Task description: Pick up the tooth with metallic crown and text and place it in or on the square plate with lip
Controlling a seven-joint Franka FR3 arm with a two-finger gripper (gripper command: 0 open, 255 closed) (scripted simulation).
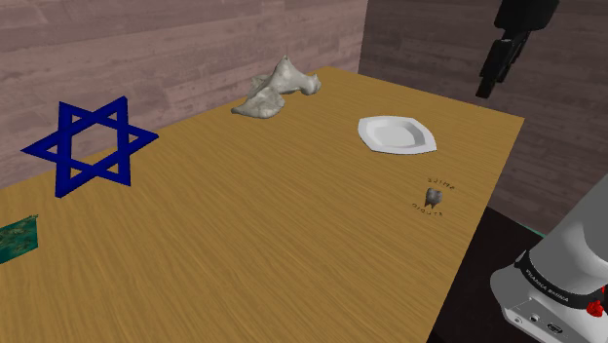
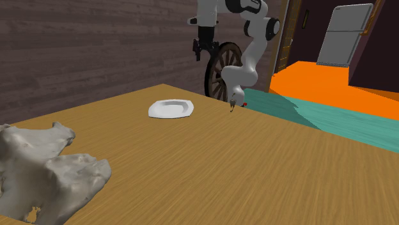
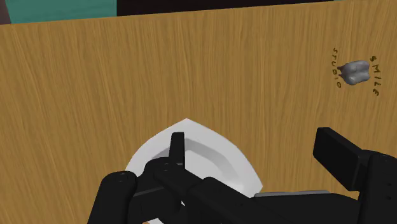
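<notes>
A small grey tooth (image 1: 434,198) stands on the wooden table (image 1: 244,224) near its edge, with dark lettering curved around it. In the wrist view the tooth (image 3: 355,72) has a grey metallic top and the words SMILE STUDIO beside it. The white square plate with a raised lip (image 1: 397,133) lies a short way beyond the tooth. My black gripper (image 1: 487,83) hangs high above the table, over the plate's side, open and holding nothing. Seen from the wrist, the plate (image 3: 210,147) lies under my gripper (image 3: 257,153), and the tooth is off beyond the wider finger (image 3: 337,153).
A blue six-pointed star (image 1: 88,146) and a pale lumpy object (image 1: 278,88) sit at the far side of the table. A green item (image 1: 18,239) lies at the shoulder view's left edge. Wood-panelled walls stand behind. A wheel (image 2: 220,70) leans near the arm.
</notes>
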